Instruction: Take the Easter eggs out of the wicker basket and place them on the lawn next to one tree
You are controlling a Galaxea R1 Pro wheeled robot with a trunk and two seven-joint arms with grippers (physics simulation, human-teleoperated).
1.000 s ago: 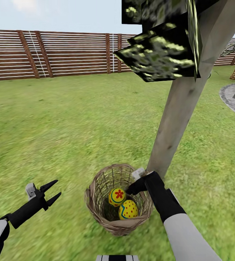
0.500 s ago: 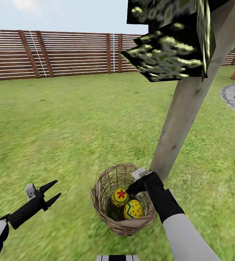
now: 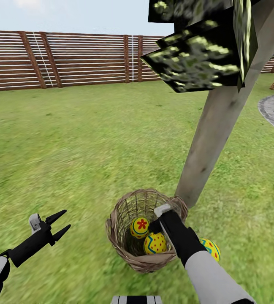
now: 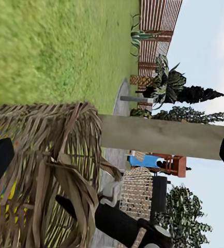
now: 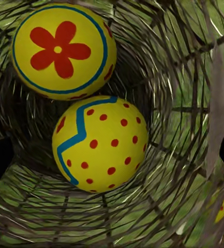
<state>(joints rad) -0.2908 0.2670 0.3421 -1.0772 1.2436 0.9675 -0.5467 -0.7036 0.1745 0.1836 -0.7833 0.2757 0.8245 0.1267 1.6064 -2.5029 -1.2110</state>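
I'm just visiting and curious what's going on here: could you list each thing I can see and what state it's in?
Wicker basket: upright on the lawn, beside the tree, two eggs inside.
Flower egg: in the basket.
Dotted egg: in the basket, touching the flower egg.
Zigzag egg: out, on the grass beside the basket.
Right tool: lowered into the basket mouth, open, holding nothing.
Left tool: open, empty, above the grass.
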